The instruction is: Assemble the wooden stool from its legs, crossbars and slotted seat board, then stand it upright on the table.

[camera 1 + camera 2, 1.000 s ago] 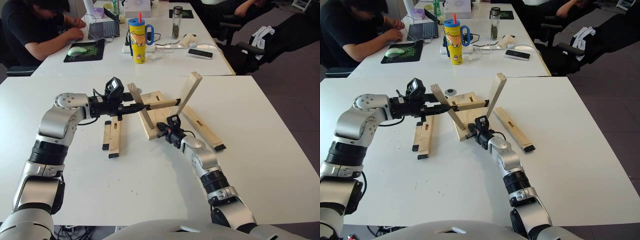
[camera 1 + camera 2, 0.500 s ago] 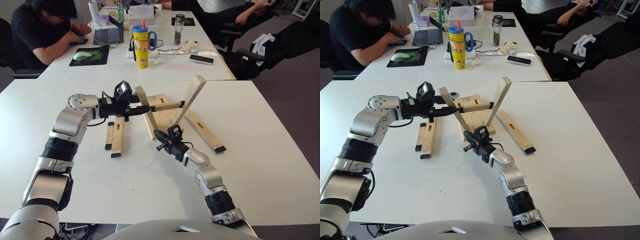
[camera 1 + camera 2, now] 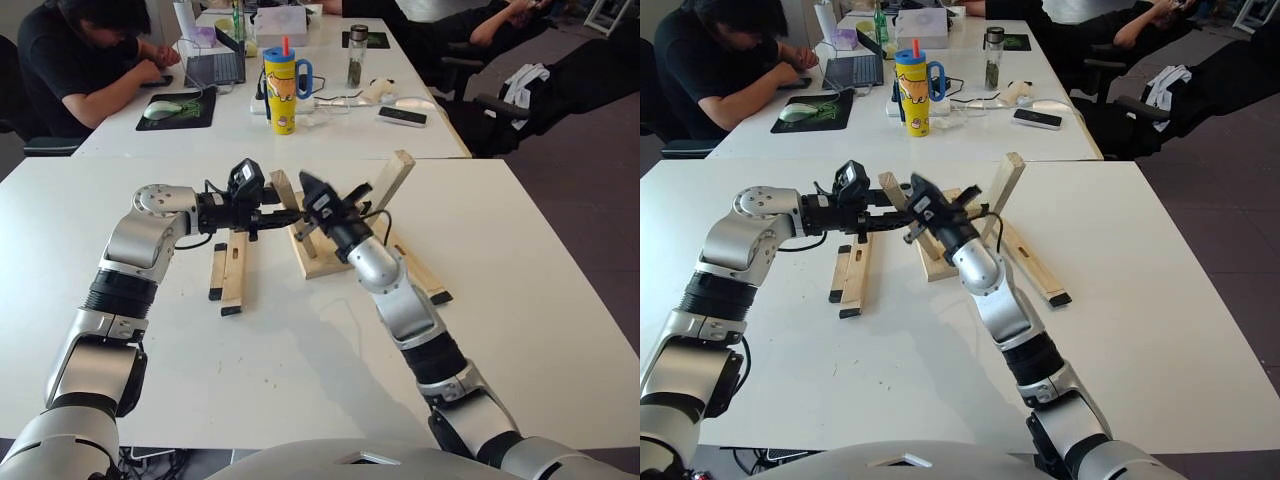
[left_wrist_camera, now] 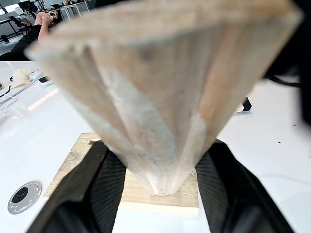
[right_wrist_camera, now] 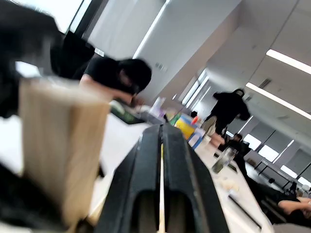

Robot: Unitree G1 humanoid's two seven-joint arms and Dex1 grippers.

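White table [image 3: 520,300] at mid-frame carries the stool's seat board [image 3: 322,262], where the left gripper [image 3: 279,214], arm stretched level from the left, clamps a slanted leg [image 3: 280,186], while the raised right gripper [image 3: 306,181], pinched together and empty, points upward beside it, loose boards [image 3: 230,275] lying lower left.
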